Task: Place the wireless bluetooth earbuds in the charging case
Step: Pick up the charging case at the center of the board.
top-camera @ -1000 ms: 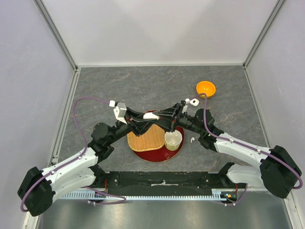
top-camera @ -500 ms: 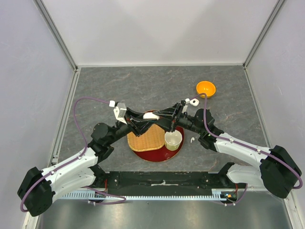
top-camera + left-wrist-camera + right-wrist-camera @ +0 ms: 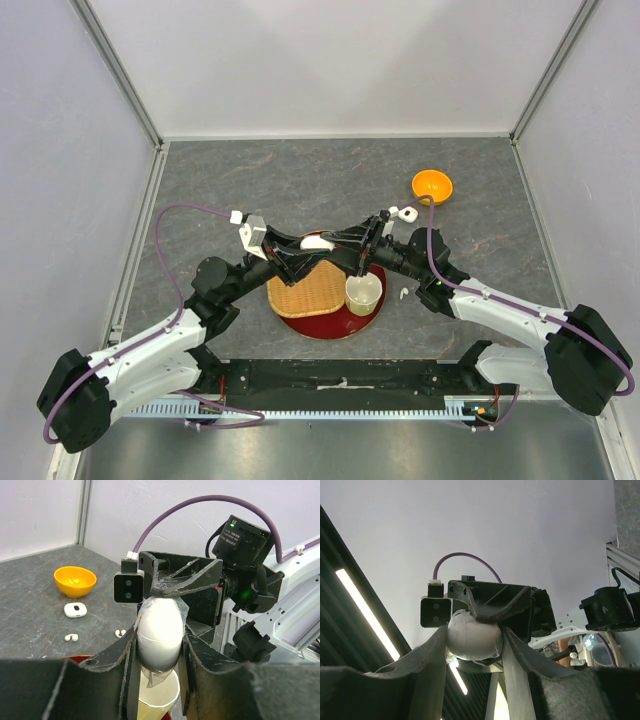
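Note:
A white pebble-shaped charging case (image 3: 317, 242) hangs in the air between both grippers, above the woven basket and cream cup. My left gripper (image 3: 303, 252) is shut on it from the left, and the case fills its jaws in the left wrist view (image 3: 159, 630). My right gripper (image 3: 342, 246) is shut on it from the right; the case also shows in the right wrist view (image 3: 472, 636). Tiny white earbuds lie on the table: one pair (image 3: 71, 637), another pair (image 3: 120, 633). One earbud (image 3: 401, 293) shows beside the red plate.
A cream cup (image 3: 363, 291) and a woven basket (image 3: 310, 290) sit on a red plate (image 3: 330, 327) under the grippers. A second white case (image 3: 407, 213) and an orange bowl (image 3: 432, 185) lie at the back right.

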Action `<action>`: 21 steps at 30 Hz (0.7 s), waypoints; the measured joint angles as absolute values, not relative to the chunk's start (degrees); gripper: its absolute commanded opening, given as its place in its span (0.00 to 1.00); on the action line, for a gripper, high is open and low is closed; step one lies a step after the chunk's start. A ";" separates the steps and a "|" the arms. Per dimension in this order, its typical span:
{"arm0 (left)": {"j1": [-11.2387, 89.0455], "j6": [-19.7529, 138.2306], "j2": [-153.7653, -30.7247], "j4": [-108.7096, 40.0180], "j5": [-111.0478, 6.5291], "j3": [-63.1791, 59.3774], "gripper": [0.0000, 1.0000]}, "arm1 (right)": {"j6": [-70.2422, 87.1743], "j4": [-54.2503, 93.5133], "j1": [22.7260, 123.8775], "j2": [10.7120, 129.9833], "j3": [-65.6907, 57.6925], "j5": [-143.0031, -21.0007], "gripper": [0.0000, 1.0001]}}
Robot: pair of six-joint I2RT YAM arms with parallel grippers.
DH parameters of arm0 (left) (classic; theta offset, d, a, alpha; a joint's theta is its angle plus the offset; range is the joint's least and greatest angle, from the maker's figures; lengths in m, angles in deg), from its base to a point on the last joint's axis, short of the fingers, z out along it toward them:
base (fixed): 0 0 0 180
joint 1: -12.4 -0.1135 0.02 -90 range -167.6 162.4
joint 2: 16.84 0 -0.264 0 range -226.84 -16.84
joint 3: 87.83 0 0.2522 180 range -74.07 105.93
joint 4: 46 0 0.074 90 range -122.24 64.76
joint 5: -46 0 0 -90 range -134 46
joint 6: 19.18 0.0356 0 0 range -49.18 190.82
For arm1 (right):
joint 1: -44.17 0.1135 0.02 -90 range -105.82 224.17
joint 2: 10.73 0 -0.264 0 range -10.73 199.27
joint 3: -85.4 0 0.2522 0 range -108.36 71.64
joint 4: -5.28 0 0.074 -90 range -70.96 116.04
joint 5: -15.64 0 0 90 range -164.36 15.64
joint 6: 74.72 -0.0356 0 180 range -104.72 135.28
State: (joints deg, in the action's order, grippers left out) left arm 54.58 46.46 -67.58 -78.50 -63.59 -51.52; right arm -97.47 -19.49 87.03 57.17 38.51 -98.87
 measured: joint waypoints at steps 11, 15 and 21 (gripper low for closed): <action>54.53 47.36 -66.01 -79.38 -64.12 -52.95 0.02 | -90.74 -17.30 86.35 56.73 37.57 -99.46 0.96; 54.56 48.05 -63.71 -81.93 -64.88 -55.39 0.02 | -80.25 -8.41 84.80 53.95 33.88 -99.25 0.98; 54.56 50.81 -58.95 -85.67 -66.57 -58.91 0.02 | -57.47 7.24 84.18 46.39 25.77 -95.97 0.98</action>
